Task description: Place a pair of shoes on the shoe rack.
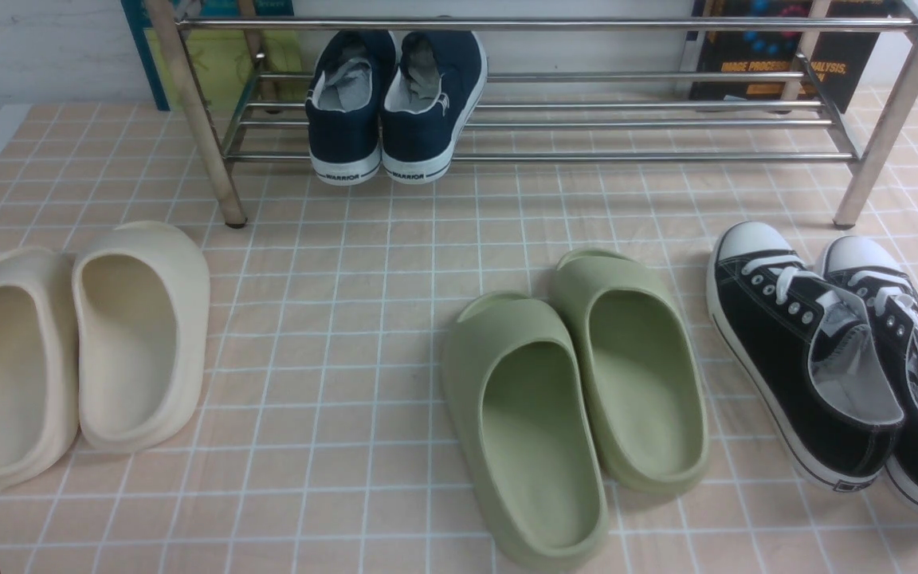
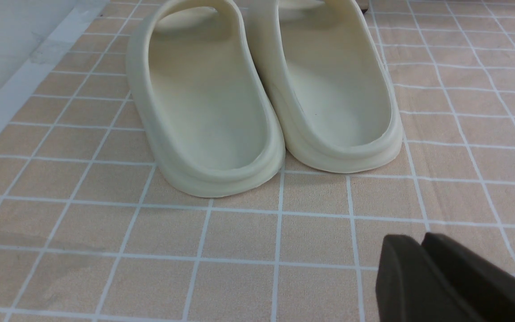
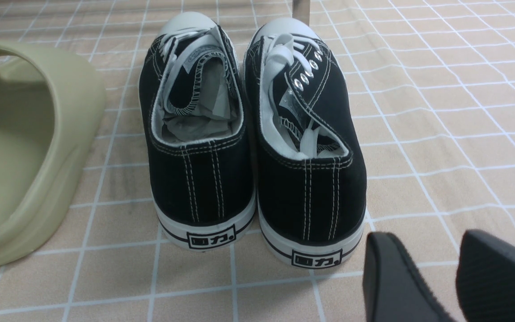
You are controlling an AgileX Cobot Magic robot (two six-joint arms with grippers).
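Navy canvas slip-ons (image 1: 421,134), white rubber soles (image 1: 346,170), on chrome-barred rack (image 1: 634,157). Right pincer (image 3: 429,237) apart; left pincer (image 2: 419,241) shut.

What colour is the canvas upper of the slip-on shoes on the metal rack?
Navy blue; the front view shows it best.

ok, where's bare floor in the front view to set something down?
Widest patch: between the cream clogs and green slides, in front of the rack. A narrower one separates the slides from the black sneakers. Crowded: within each pair.
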